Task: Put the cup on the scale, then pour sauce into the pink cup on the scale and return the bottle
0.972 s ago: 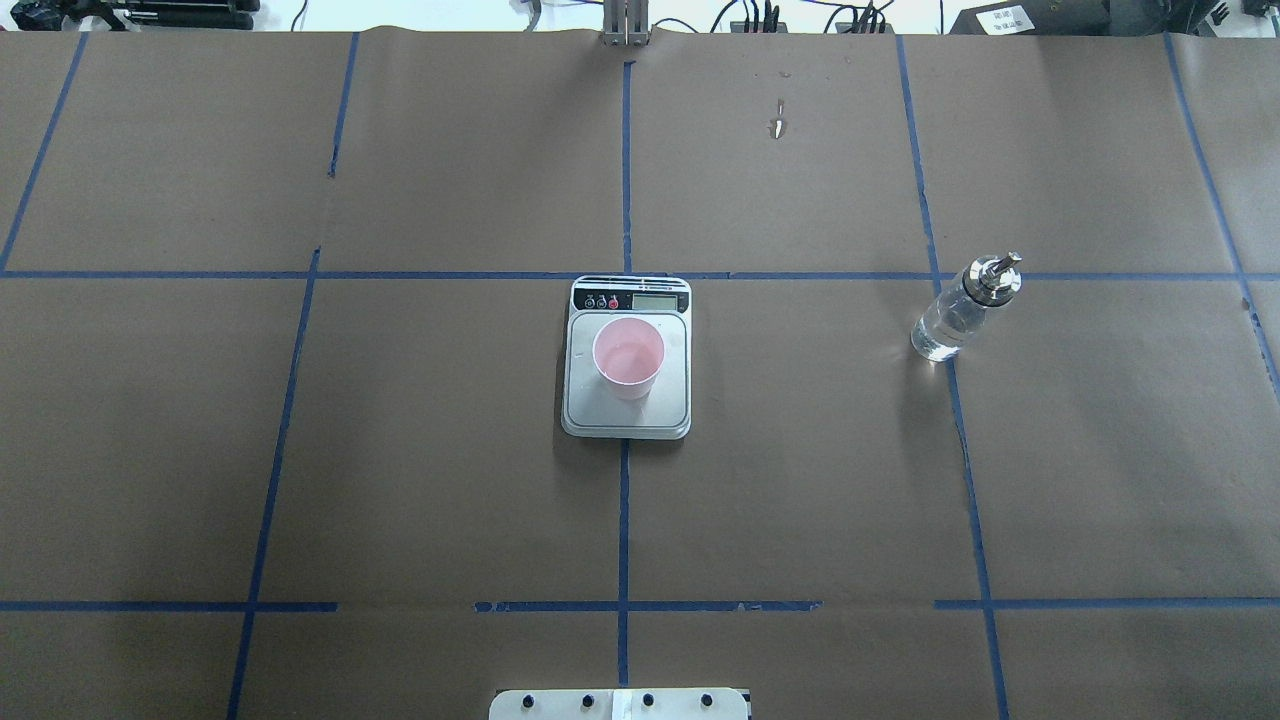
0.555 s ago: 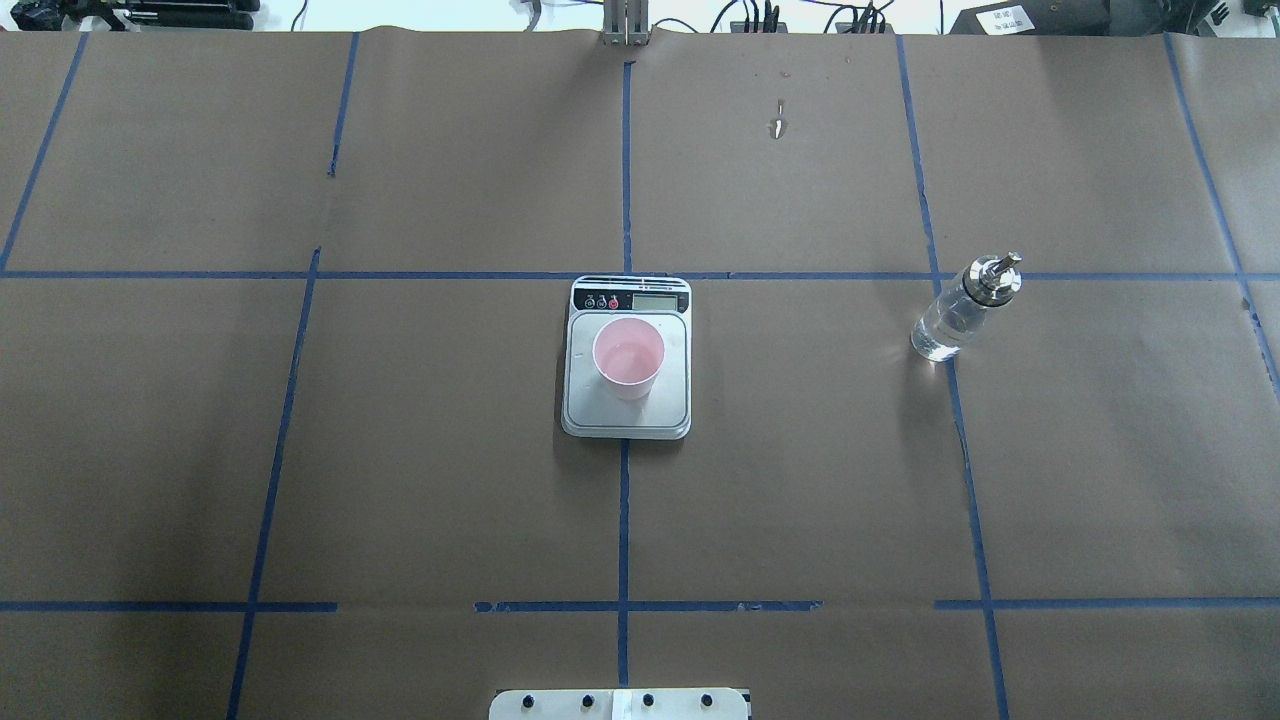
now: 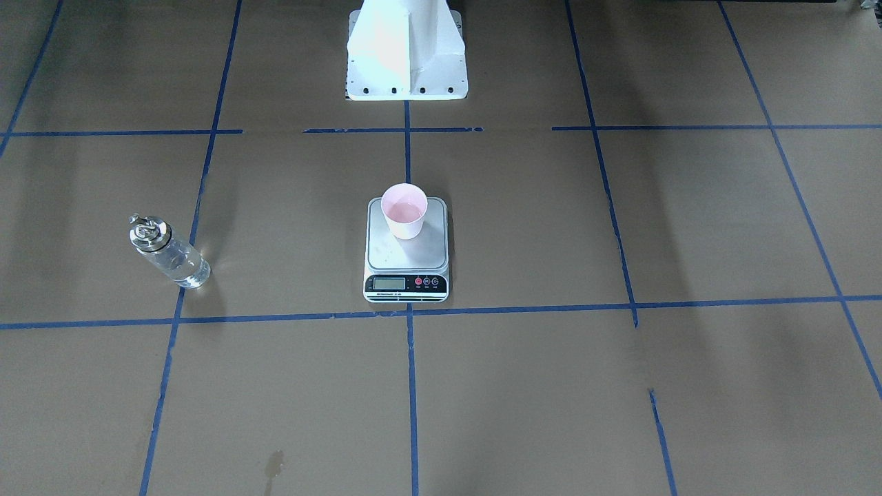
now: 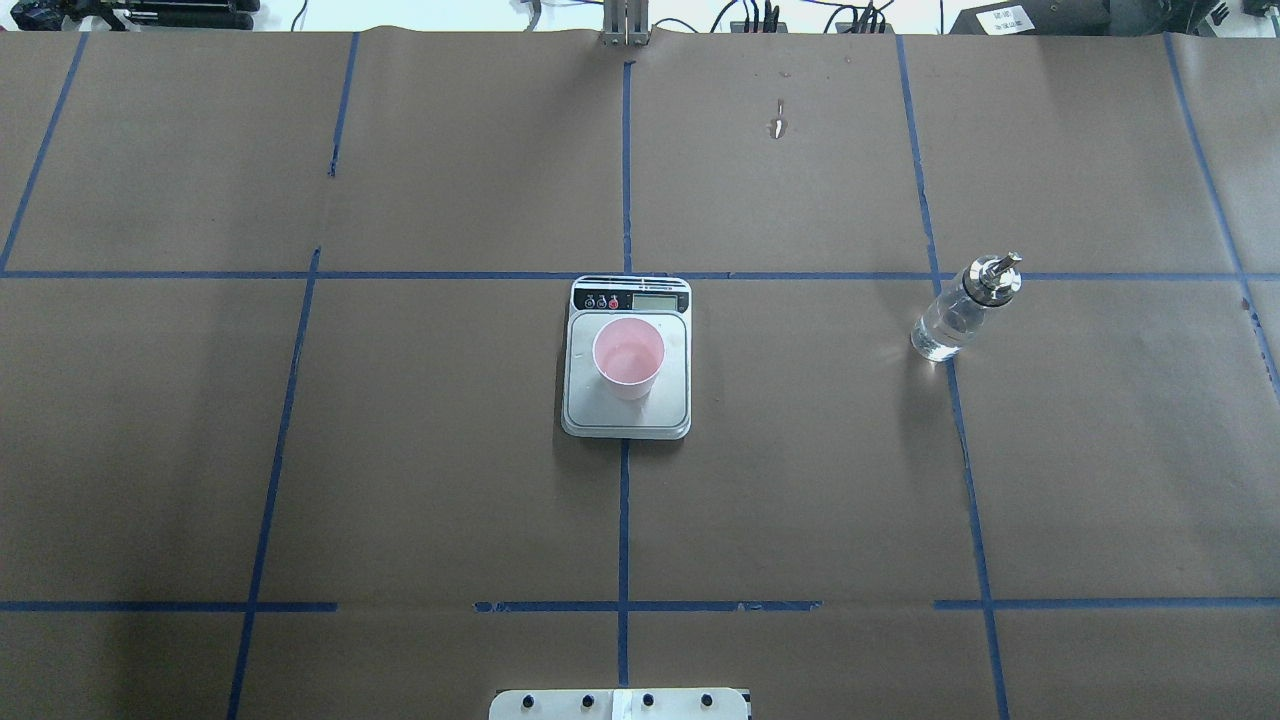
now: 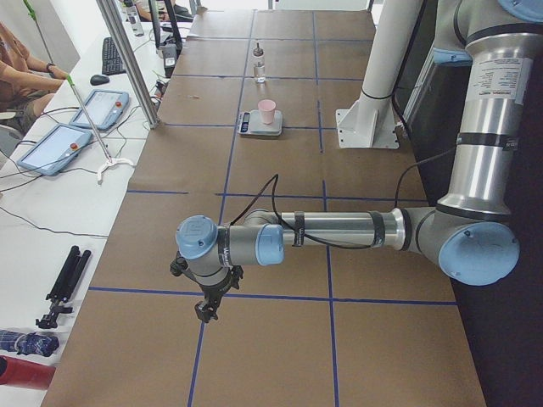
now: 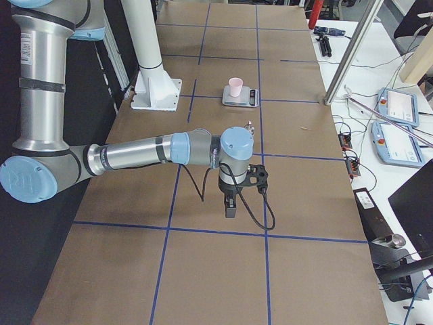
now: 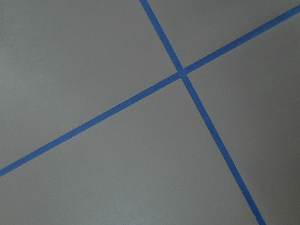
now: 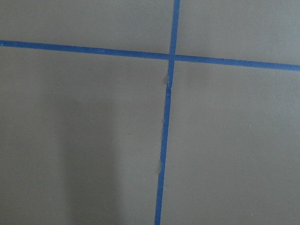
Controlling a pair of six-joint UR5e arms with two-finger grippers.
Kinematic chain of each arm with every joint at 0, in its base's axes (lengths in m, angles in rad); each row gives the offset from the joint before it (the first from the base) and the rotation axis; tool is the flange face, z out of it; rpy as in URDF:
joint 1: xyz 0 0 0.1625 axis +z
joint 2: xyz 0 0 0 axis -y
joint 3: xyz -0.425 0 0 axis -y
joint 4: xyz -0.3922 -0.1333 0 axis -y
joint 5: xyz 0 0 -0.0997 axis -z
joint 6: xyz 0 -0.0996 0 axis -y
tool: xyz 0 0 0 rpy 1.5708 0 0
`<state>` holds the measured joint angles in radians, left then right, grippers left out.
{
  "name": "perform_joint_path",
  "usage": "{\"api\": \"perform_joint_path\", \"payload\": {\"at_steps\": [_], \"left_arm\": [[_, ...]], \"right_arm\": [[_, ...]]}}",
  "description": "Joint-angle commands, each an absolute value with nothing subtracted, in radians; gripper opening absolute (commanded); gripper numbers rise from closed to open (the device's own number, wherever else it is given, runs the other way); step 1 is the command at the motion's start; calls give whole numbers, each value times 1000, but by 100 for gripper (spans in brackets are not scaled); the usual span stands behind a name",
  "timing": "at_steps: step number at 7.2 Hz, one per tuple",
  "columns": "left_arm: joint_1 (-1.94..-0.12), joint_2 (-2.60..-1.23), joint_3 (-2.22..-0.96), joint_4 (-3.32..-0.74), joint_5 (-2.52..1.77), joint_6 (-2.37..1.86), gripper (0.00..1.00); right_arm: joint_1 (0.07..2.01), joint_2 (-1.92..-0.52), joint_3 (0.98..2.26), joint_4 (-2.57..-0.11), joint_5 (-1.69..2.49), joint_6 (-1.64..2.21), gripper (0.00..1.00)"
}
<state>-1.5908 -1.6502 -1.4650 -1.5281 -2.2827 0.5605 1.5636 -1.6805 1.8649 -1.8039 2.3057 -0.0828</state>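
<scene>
Facing the robot, the front view has the cup upright on the scale, the bottle standing well apart, sauce inside. Overhead agrees: cup placed, bottle likely returned, pouring unconfirmed. Side views show the left gripper and right gripper far off, whether open or closed impossible to tell. Wrist views show only taped paper.
</scene>
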Motion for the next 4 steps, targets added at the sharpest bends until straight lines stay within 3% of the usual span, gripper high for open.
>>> {"api": "perform_joint_path", "payload": {"at_steps": [1, 4], "left_arm": [[-1591, -1646, -1463, -1528, -2283, 558, 100], [-1591, -1634, -1462, -1529, -2283, 561, 100]], "right_arm": [[1572, -1680, 1816, -1804, 2310, -81, 100], [1583, -1687, 1815, -1802, 2318, -81, 100]]}}
